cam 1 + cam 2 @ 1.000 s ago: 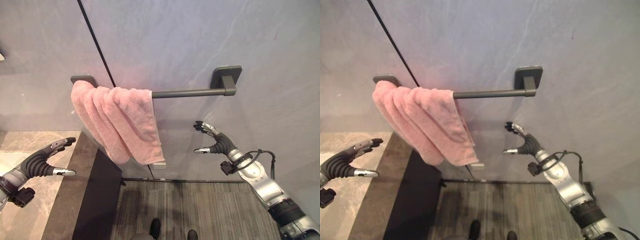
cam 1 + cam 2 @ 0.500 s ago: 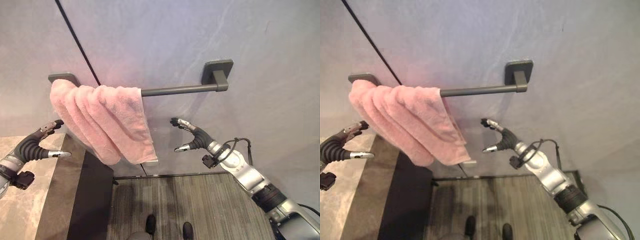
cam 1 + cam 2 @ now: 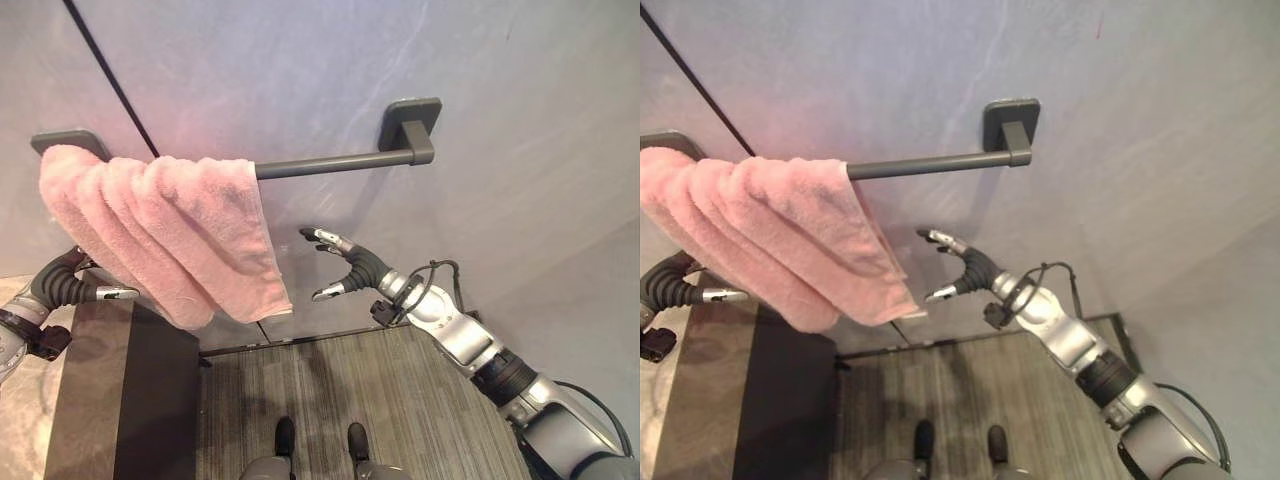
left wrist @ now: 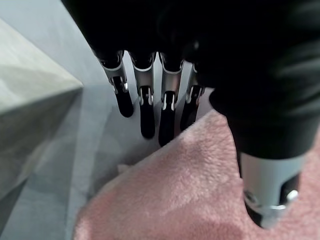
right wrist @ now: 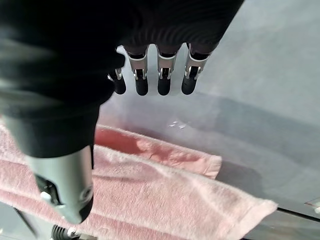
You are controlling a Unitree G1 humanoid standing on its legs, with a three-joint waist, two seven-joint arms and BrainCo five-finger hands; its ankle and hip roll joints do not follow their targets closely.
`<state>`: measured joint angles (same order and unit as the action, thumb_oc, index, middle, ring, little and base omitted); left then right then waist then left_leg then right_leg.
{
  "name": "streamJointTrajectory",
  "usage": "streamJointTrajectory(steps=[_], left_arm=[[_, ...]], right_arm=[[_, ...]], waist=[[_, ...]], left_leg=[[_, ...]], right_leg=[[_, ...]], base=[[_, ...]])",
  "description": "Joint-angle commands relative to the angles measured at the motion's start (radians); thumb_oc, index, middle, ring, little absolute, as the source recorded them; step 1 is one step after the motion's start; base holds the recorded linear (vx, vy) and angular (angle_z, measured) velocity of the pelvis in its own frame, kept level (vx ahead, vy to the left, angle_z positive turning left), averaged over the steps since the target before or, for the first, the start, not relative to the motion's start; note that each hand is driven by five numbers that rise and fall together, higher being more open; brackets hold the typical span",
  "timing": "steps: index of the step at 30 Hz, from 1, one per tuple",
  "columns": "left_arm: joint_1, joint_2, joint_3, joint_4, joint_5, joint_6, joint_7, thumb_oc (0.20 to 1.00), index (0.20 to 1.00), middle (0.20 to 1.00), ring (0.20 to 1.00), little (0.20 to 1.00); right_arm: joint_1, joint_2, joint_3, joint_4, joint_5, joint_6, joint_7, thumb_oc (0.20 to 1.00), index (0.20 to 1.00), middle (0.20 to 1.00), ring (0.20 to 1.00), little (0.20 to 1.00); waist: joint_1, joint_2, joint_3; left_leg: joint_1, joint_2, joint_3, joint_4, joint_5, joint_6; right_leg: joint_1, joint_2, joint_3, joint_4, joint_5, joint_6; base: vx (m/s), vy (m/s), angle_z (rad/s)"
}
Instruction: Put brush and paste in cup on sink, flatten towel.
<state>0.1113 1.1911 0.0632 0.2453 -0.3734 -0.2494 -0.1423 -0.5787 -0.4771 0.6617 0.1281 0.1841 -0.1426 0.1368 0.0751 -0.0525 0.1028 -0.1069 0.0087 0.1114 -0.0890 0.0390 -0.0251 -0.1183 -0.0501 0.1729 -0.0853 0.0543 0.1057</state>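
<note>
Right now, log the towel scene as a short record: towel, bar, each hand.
towel: pink towel, bunched in folds at the left end of the bar, lower corner hanging to the right
bar: dark wall rail, right part bare
left hand: left hand, open, by the towel's left edge beside the dark counter
right hand: right hand, open, fingers spread, right of the towel's hanging corner and apart from it

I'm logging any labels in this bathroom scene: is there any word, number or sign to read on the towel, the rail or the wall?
None: no text, number or sign can be read.
Pink towel: plain cloth, no tag visible.
Dark towel rail: unmarked.
Grey wall: bare of print.
</note>
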Motion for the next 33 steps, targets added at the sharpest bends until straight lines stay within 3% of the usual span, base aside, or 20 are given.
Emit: streamJointTrajectory(steps=[1,32,33], left_arm=[[-0.078,0.042,0.008,0.022,-0.002,-0.033,0.028,1.0,1.0,1.0,1.0,1.0],[-0.119,0.022,-0.012,-0.016,0.002,-0.01,0.049,1.0,1.0,1.0,1.0,1.0],[-0.12,0.022,-0.015,-0.017,0.0,-0.009,0.047,1.0,1.0,1.0,1.0,1.0]], right_arm=[[-0.098,0.053,0.039,0.014,0.051,-0.022,0.004,1.0,1.0,1.0,1.0,1.0],[-0.258,0.209,0.122,0.236,0.065,0.056,-0.018,1.0,1.0,1.0,1.0,1.0],[-0.258,0.207,0.12,0.237,0.063,0.056,-0.02,0.931,0.931,0.931,0.931,0.931]], waist=[[0.004,-0.013,-0.038],[0.048,-0.019,-0.054],[0.048,-0.017,-0.054]], left_leg=[[0.018,-0.031,0.026,0.013,-0.034,0.025],[0.003,-0.067,-0.013,0.013,-0.032,0.04],[0.003,-0.067,-0.015,0.013,-0.031,0.04]], right_leg=[[-0.021,-0.097,-0.011,0.001,0.161,0.132],[-0.013,-0.124,-0.07,0.002,0.149,0.123],[-0.012,-0.125,-0.072,0.002,0.147,0.123]], base=[[0.01,0.031,-0.13],[0.0,0.015,0.02],[-0.01,0.009,0.07]])
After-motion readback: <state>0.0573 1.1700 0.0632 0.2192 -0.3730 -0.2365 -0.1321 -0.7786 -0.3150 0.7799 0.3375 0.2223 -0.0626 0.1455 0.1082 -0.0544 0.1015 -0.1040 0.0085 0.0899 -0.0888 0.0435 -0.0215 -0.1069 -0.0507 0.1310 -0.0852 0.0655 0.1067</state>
